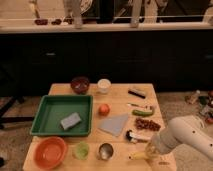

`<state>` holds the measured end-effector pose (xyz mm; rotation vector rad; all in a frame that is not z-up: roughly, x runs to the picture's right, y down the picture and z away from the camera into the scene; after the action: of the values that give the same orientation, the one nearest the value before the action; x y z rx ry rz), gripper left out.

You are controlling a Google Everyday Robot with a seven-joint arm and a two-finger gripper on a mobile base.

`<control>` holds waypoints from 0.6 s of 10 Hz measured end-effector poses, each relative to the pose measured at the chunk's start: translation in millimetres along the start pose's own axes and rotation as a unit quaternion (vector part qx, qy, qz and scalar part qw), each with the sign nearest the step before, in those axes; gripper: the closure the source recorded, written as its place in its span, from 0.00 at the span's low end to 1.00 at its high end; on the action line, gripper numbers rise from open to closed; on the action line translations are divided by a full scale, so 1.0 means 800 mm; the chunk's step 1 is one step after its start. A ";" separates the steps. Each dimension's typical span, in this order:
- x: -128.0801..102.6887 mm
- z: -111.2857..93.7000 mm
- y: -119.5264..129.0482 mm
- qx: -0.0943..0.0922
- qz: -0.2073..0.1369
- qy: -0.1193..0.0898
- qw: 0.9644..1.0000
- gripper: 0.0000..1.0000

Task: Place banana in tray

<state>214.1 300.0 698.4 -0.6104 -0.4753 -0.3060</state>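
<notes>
The banana [138, 156] is small and yellow and is just above the table's front right edge. The end of my white arm is right over its right end, and my gripper [151, 150] is there, largely hidden by the arm. It holds the banana. The green tray [39, 116] sits on the left half of the table, well left of the banana, with a grey sponge [71, 121] inside it.
An orange bowl [50, 152], green cup [81, 150] and metal cup [105, 151] line the front edge. A red fruit [104, 109], grey cloth [116, 124], black-and-white tool [132, 136], red pile [147, 124], green curved fruit [142, 112], dark bowl [80, 84] and white cup [103, 85] are spread around.
</notes>
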 end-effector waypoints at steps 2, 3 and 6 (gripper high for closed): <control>-0.026 -0.027 -0.005 0.002 -0.019 0.006 1.000 1.00; -0.038 -0.040 -0.008 0.004 -0.028 0.011 1.000 1.00; -0.079 -0.057 -0.034 0.009 -0.056 0.031 0.998 1.00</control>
<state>164.2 259.0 646.0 -0.5565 -0.4533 -0.4247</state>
